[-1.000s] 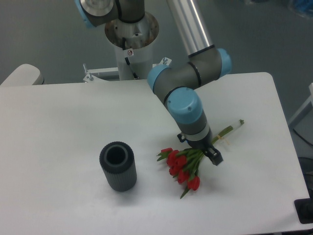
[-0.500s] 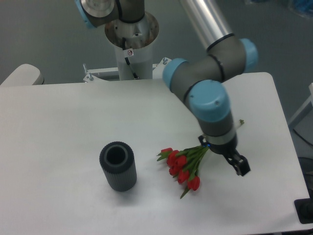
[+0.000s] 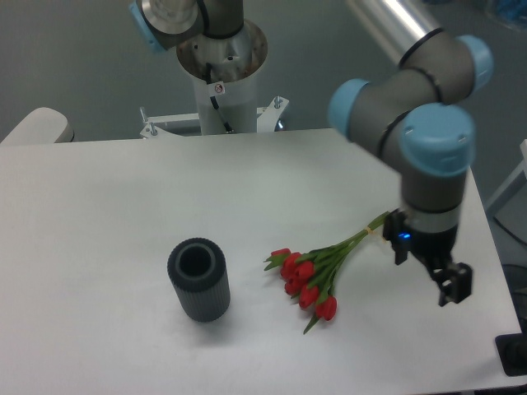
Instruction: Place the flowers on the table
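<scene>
Camera view, first speaker: What did the fixed camera show?

Second speaker: The flowers (image 3: pixel 313 276) lay flat on the white tabletop (image 3: pixel 99 206), blooms toward 7 o'clock and stems toward 2 o'clock. A dark ribbed vase (image 3: pixel 198 280) stood upright at their 9 o'clock, apart from them.

First speaker: And the gripper?

Second speaker: The gripper (image 3: pixel 453 288) hung at the bouquet's 3 o'clock, clear of it and holding nothing. Its fingers were apart.

First speaker: How would the bouquet handle?

Second speaker: Probably light and floppy, with easily crushed heads. The bunched stems looked the safest hold.

First speaker: Any writing?

Second speaker: Only a small sticker on the robot base (image 3: pixel 221 87), too small to read.
</scene>
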### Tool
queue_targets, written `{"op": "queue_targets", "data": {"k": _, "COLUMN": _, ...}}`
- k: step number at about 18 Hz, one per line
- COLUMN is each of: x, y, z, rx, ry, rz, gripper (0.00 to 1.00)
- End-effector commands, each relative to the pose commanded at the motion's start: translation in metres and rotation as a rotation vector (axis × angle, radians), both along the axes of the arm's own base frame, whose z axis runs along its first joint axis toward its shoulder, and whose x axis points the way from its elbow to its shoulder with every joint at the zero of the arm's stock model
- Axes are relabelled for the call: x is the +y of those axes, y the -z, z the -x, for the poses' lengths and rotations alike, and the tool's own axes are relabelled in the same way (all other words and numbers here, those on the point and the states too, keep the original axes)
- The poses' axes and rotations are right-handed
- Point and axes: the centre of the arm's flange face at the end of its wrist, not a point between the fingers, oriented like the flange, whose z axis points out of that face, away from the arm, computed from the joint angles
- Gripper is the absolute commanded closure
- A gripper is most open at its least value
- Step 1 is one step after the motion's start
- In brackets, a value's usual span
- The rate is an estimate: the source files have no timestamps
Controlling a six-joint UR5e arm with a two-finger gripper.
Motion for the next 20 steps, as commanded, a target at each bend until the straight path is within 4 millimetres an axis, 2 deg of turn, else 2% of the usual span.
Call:
{"op": "queue_targets", "data": {"k": 4, "x": -0.0136, "y": 0.0014, "z": 0.0103, "rx": 0.017, "ry": 0.063, "rz": 0.005, "gripper": 0.01}}
{"op": "queue_targets", "data": {"k": 20, "x": -0.0137, "y": 0.0035, "z": 0.0078, "rx": 0.012, "ry": 0.067, "rz": -0.002, "gripper": 0.01}}
